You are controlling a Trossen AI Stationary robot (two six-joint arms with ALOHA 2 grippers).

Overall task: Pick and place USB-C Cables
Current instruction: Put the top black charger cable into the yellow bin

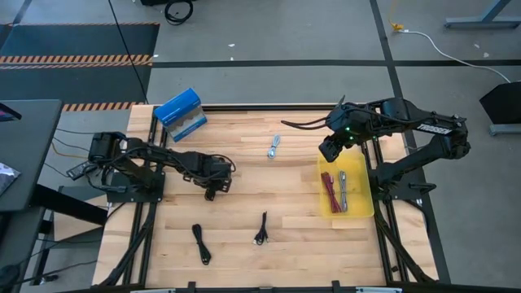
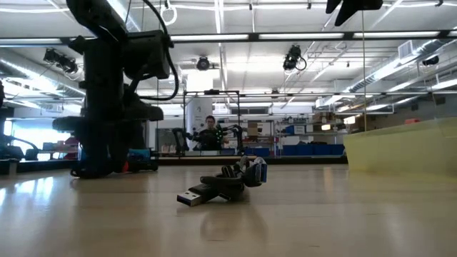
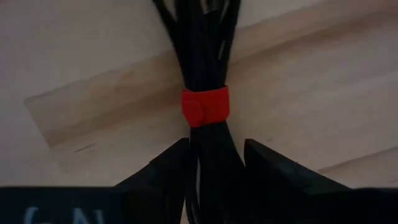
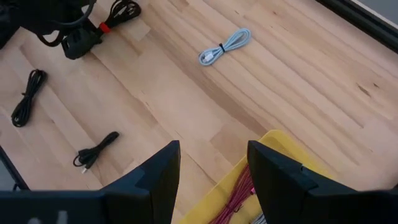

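A black cable bundle (image 3: 202,56) with a red tie (image 3: 205,106) sits between the fingers of my left gripper (image 3: 214,149), which is low over the table's left middle (image 1: 213,185) and part open around it. My right gripper (image 4: 214,155) is open and empty, above the far end of the yellow tray (image 1: 362,207). A maroon cable (image 1: 327,189) and a silver-grey cable (image 1: 343,191) lie in the tray. The pale blue-white cable (image 1: 273,146) lies on the wood at centre. Two more black bundles (image 1: 201,242) (image 1: 261,229) lie near the table's near edge. My left gripper has the black bundle between its two part-open fingers (image 3: 177,165), on the stretch just beside the red tie (image 3: 208,134). The fingers come from above, pointing down, one on each side of the bundle. The rest of the bundle (image 4: 121,11) runs out flat from the fingers, close over the wood.
A blue rectangular box (image 1: 181,112) stands at the table's far left corner. Bare wood lies between the left gripper and the tray. In the low view the nearest black bundle (image 2: 221,187) shows its plug, and a person (image 2: 209,132) stands far back in the room.
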